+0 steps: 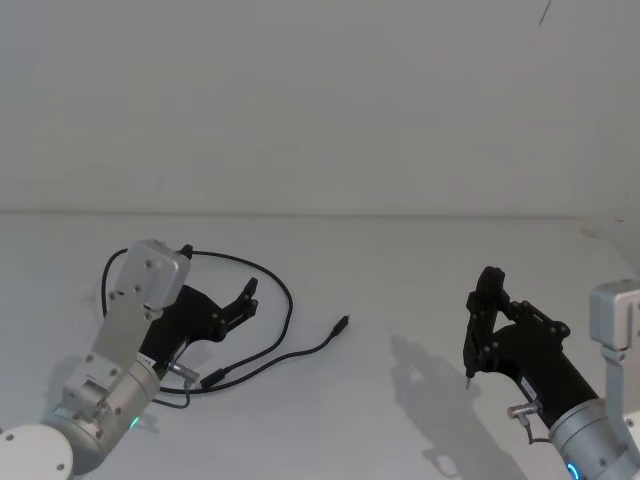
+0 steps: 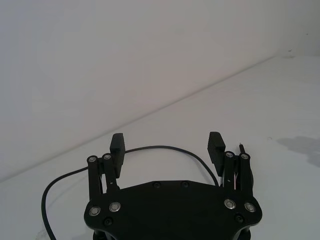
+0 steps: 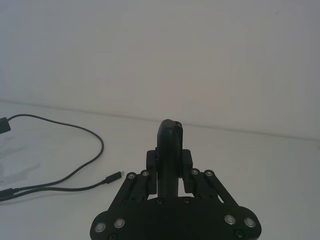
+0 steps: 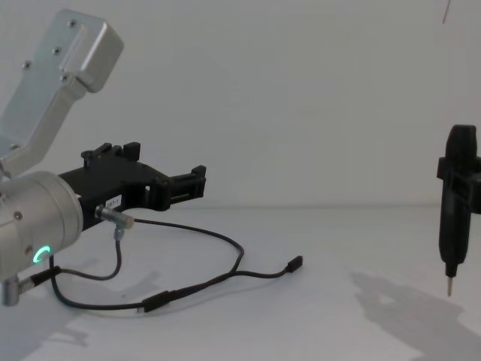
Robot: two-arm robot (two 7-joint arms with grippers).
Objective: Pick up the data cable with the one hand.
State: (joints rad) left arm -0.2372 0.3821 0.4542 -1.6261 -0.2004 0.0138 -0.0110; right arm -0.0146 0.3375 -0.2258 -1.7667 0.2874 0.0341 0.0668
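The data cable point(image 1: 287, 303) lies in a loose loop on the white table, one small plug point(image 1: 342, 322) pointing right. My left gripper point(image 1: 248, 293) hovers open just above the loop's left part, with nothing between its fingers. In the left wrist view the data cable point(image 2: 165, 147) curves across the table beyond the open left gripper point(image 2: 167, 144). From the chest, the left gripper point(image 4: 197, 180) hangs clear above the data cable point(image 4: 234, 252). My right gripper point(image 1: 503, 318) stays off to the right, shut on a black pen-shaped tool point(image 1: 484, 300) whose metal tip points down.
A short grey wire with a silver plug point(image 4: 118, 218) hangs from my left wrist. The table's far edge meets a white wall point(image 1: 320, 100). The pen-shaped tool point(image 4: 455, 203) stands above its shadow at the right, well away from the data cable point(image 3: 95, 137).
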